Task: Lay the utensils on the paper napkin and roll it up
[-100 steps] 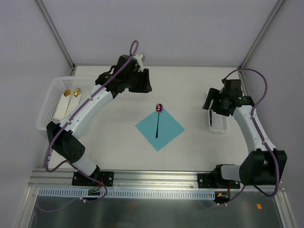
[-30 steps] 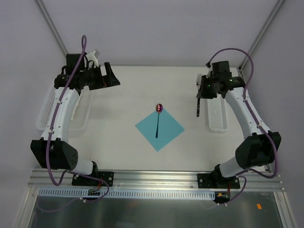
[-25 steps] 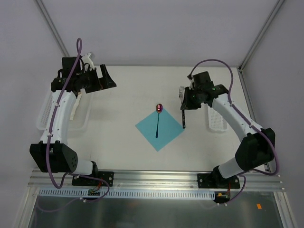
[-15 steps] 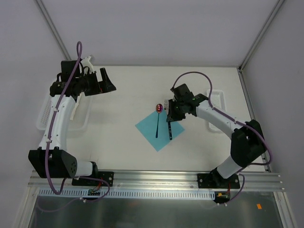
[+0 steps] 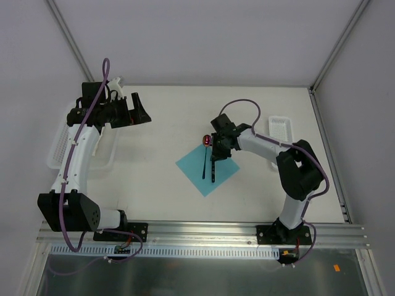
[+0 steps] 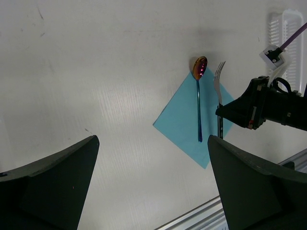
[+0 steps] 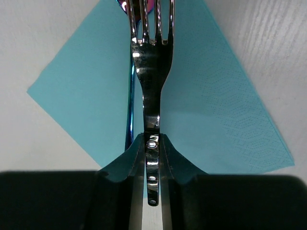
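One teal paper napkin (image 5: 192, 165) lies flat as a diamond at mid-table, thin and faintly embossed. There are two utensils with it. One spoon (image 6: 199, 103) rests along the napkin's middle. Its slim dark-blue handle points near, and its glossy purplish-pink bowl sits just past the far corner. One fork (image 7: 152, 62), mirror-bright, runs parallel just right of the spoon.

My right claw (image 7: 152, 143) pinches the fork's handle, with the tines pointing far. I cannot tell whether the fork touches the paper. In my right wrist view the spoon's bowl is cut off at the top edge.

Farther left, my left claw (image 5: 141, 110) hangs above the table with both fingers spread wide, gripping nothing.

Two white slotted plastic containers sit at the sides. A large basket (image 5: 57, 148) is partly hidden under my left arm, and a small narrow tray (image 5: 279, 126) is at the right.
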You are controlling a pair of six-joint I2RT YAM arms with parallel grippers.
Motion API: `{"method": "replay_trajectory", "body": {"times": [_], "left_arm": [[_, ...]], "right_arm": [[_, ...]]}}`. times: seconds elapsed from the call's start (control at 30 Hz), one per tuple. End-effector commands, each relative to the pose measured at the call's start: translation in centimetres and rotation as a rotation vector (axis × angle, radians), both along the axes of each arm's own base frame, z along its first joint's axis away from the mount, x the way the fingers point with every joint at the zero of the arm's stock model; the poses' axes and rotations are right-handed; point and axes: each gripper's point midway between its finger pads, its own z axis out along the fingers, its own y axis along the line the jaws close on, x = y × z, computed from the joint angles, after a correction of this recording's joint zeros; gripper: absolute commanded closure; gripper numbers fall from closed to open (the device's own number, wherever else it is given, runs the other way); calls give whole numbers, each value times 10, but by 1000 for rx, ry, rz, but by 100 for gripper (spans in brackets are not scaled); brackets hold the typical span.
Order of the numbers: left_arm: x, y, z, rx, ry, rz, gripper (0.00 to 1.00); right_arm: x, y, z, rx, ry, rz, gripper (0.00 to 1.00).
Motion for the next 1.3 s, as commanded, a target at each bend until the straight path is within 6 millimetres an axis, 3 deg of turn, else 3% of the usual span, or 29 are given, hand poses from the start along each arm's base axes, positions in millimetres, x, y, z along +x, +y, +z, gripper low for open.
{"method": "replay_trajectory", "body": {"times": [0.0,0.63,1.27], "left_arm": [[-3,5,7,24,-44,-6,1],[2,7,1,4,-16,-1,1],[7,6,-4,-22,11,-1,1]], "right_arm": [[19,20,16,46,-62,-25,100],[34,29,0,18,-55,-15,100],[37,27,-9,24,-24,-42,100]]}}
